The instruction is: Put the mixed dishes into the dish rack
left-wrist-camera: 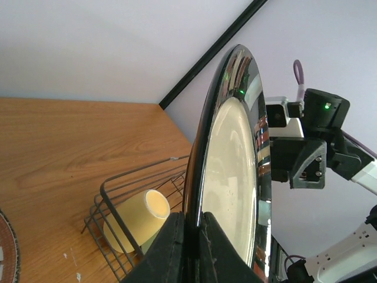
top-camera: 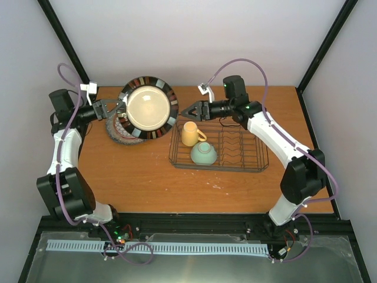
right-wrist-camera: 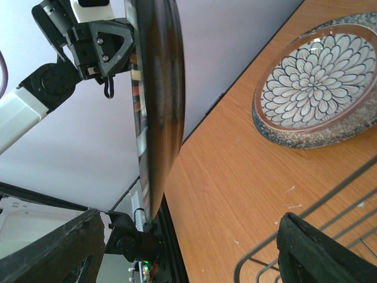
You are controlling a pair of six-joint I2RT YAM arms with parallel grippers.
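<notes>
My left gripper (top-camera: 122, 108) is shut on the left rim of the cream plate with the dark striped rim (top-camera: 148, 107), holding it above the table's back left. In the left wrist view the plate (left-wrist-camera: 232, 165) stands edge-on with both fingers (left-wrist-camera: 171, 247) clamped on it. My right gripper (top-camera: 187, 111) is open just right of the plate, with nothing between its fingers (right-wrist-camera: 318, 247). The dish rack (top-camera: 242, 147) holds the yellow mug (top-camera: 191, 134) upside down and the mint bowl (top-camera: 204, 153). The white petal-patterned plate (right-wrist-camera: 315, 88) lies on the pink speckled-rim plate (right-wrist-camera: 306, 138).
The stacked plates (top-camera: 116, 132) lie under the held plate, left of the rack. Black frame posts rise at the back corners and white walls stand close behind. The rack's back-left corner wire (right-wrist-camera: 330, 197) sits just under my right gripper.
</notes>
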